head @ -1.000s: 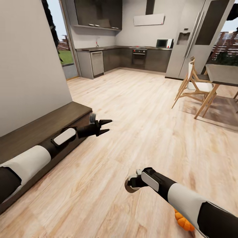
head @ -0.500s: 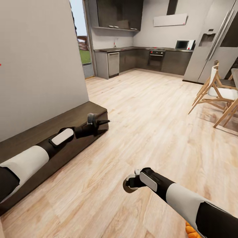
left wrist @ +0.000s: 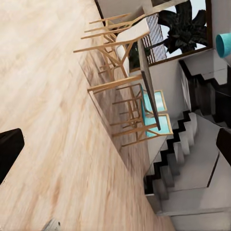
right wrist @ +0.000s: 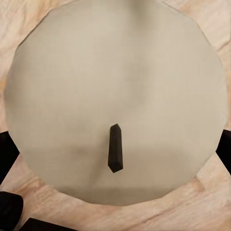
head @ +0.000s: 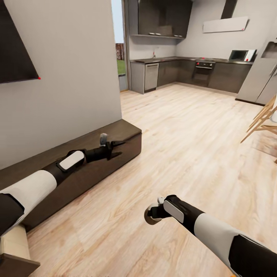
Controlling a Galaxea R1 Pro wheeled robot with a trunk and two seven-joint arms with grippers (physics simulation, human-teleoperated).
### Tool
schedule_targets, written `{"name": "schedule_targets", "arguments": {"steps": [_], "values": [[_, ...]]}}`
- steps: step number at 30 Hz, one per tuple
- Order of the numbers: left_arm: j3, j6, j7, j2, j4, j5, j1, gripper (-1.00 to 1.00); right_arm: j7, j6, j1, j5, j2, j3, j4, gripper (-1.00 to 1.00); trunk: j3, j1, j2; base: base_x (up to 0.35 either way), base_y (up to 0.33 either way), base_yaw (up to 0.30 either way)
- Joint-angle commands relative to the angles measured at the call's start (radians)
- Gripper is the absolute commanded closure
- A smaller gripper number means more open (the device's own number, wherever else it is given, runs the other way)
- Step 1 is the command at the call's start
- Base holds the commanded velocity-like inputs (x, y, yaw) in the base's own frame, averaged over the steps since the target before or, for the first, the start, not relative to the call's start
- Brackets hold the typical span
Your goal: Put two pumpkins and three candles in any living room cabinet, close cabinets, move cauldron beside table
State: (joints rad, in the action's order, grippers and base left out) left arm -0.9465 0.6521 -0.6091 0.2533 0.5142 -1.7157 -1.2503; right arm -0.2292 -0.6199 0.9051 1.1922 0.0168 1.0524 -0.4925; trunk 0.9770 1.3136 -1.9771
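Holding a candle (right wrist: 115, 101) clamped between its fingers, the right gripper (head: 153, 214) hangs low over the wood floor (head: 184, 146). The left gripper (head: 115, 148) is spread and empty, just in front of the cabinet (head: 127, 148), one of whose drawers stands open. To do this step well, the candle should go deep inside the open drawer, kept upright.
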Motion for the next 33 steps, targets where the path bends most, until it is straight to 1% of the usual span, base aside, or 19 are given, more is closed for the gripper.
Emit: {"name": "schedule_targets", "arguments": {"steps": [1, 7, 12, 18, 21, 24, 26, 33], "values": [[0.000, 0.000, 0.000, 0.001, 0.000, 0.001, 0.000, -1.00, 0.000, 0.000, 0.000, 0.001, 0.001, 0.000, 0.000, 1.00, -0.004, -0.004, 0.007, 0.000, 0.000, 0.289], [0.000, 0.000, -0.001, 0.001, -0.001, -0.001, 0.000, -1.00, -0.001, 0.002, 0.000, 0.001, -0.004, 0.001, 0.040, 1.00, -0.026, -0.027, 0.049, -0.084, 0.117, 0.289], [0.000, 0.000, -0.001, 0.000, -0.001, -0.001, 0.000, -1.00, -0.001, 0.002, 0.000, 0.001, -0.005, 0.001, 0.046, 1.00, -0.045, -0.046, 0.084, -0.096, 0.184, 0.289], [0.000, 0.001, -0.004, 0.006, -0.002, -0.001, 0.000, -1.00, -0.001, 0.002, 0.000, 0.001, -0.007, 0.001, 0.046, 1.00, -0.067, -0.069, 0.126, -0.003, 0.016, 0.289], [0.000, 0.000, -0.005, 0.005, -0.002, -0.001, 0.002, -1.00, 0.000, 0.002, 0.000, 0.001, -0.009, 0.001, 0.046, 1.00, -0.078, -0.081, 0.147, -0.047, 0.031, 0.286], [0.000, 0.000, -0.005, 0.005, -0.002, -0.001, 0.001, -1.00, 0.000, 0.005, 0.000, 0.000, -0.008, 0.001, 0.045, 1.00, -0.088, -0.092, 0.168, -0.018, 0.012, 0.108], [-0.001, 0.000, -0.005, 0.004, -0.001, 0.000, 0.001, -1.00, 0.000, 0.022, 0.000, 0.000, -0.009, 0.002, 0.045, 1.00, -0.095, -0.100, 0.182, -0.002, 0.001, 0.165], [-0.001, 0.000, -0.004, 0.000, -0.002, 0.000, 0.002, -1.00, -0.001, 0.028, 0.000, 0.001, -0.008, 0.002, 0.045, 1.00, -0.117, -0.127, 0.231, 0.000, 0.000, 0.278]]}}
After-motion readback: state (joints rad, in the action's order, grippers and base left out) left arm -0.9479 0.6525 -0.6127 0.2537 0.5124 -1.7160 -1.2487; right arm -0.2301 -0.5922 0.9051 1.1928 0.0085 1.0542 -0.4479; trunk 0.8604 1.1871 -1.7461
